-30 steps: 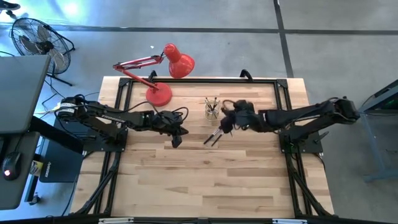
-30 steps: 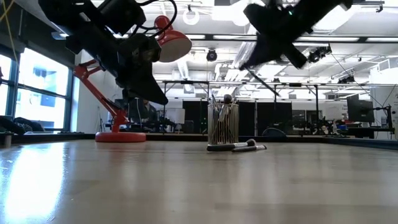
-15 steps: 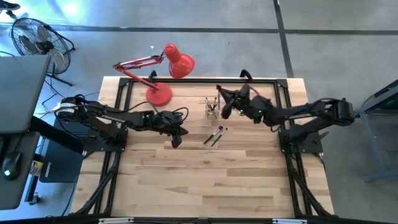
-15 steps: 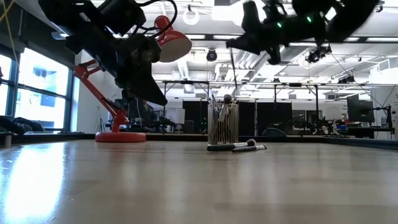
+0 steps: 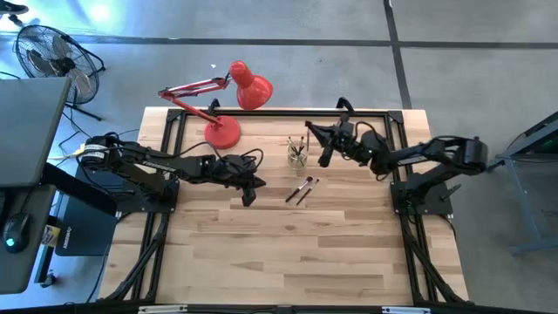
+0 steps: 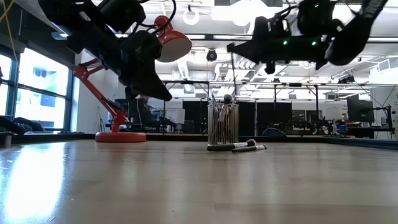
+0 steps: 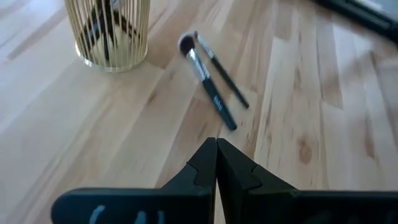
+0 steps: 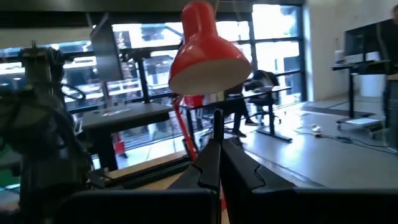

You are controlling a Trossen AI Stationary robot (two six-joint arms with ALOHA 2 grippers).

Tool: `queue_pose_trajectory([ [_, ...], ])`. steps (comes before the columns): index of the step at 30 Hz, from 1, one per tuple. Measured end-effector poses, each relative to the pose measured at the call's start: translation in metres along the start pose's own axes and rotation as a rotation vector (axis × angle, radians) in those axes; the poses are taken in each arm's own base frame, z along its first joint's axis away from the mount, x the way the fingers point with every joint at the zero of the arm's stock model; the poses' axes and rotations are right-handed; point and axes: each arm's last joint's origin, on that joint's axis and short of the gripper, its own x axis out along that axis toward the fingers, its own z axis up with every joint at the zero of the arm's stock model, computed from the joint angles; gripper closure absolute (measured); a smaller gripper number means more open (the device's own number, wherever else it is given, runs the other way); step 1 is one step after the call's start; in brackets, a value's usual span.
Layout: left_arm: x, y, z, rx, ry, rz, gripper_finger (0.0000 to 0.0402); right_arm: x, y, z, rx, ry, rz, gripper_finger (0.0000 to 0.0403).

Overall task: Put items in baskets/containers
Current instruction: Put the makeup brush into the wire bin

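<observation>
The right gripper [image 5: 309, 137] is clenched on one thin brush [image 6: 232, 62], which hangs upright from its fingertips above the cup [image 5: 297, 153]. In the high view it sits at about one o'clock from the cup, just off its rim. Half a second ago it was in nearly the same spot; a second ago it was lower on the table at about four o'clock from the cup, close to the loose brushes. The forearm now lies flatter and reaches in from three o'clock.

In the right wrist view the brush handle [image 8: 218, 124] stands straight up between the closed fingers, with the red lamp [image 8: 203, 56] behind it.

The cup already holds several brushes [image 7: 102, 25]. Two more brushes [image 5: 302, 189] lie side by side on the table [image 5: 288, 253] at about six o'clock from the cup, apart from it, unmoved across the frames.

The left gripper [image 5: 250, 194] is clenched on nothing, hovering at about eight o'clock from the cup, where it was before. The lamp's base [image 5: 222, 132] stands at ten o'clock from the cup.
</observation>
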Motion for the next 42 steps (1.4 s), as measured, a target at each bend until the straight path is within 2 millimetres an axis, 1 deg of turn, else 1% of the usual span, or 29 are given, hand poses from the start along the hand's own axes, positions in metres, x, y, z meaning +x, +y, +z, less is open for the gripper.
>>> queue_pose_trajectory([
  [5,0.000,-0.001,0.002,0.000,-0.020,-0.007,0.0400,0.017,-0.005,-0.019,-0.007,0.039,0.057,0.0403],
  [9,0.000,-0.001,0.002,-0.019,-0.012,-0.022,0.0400,0.024,-0.010,-0.032,-0.026,0.081,0.061,0.0403],
  [12,0.000,-0.002,0.001,-0.080,0.001,-0.049,0.0400,0.025,-0.014,-0.041,-0.040,0.118,0.058,0.0403],
  [15,0.000,-0.002,0.001,-0.113,0.012,-0.068,0.0400,0.025,-0.015,-0.046,-0.028,0.151,0.051,0.0402],
  [20,0.000,-0.003,0.001,-0.130,0.020,-0.081,0.0400,0.024,-0.016,-0.053,-0.026,0.212,0.032,0.0402],
  [25,0.000,-0.003,0.001,-0.131,0.020,-0.081,0.0400,0.023,-0.016,-0.054,-0.019,0.225,0.031,0.0398],
  [29,0.000,-0.003,0.001,-0.131,0.019,-0.081,0.0400,0.023,-0.016,-0.054,-0.018,0.231,0.041,0.0370],
  [37,0.000,-0.003,0.001,-0.132,0.018,-0.079,0.0400,0.023,-0.016,-0.055,-0.041,0.245,0.048,0.0279],
  [39,0.000,-0.003,0.001,-0.132,0.018,-0.079,0.0400,0.023,-0.015,-0.051,-0.066,0.230,0.055,0.0263],
  [42,0.000,-0.003,0.001,-0.132,0.018,-0.079,0.0400,0.022,-0.013,-0.036,-0.077,0.174,0.062,0.0248],
])
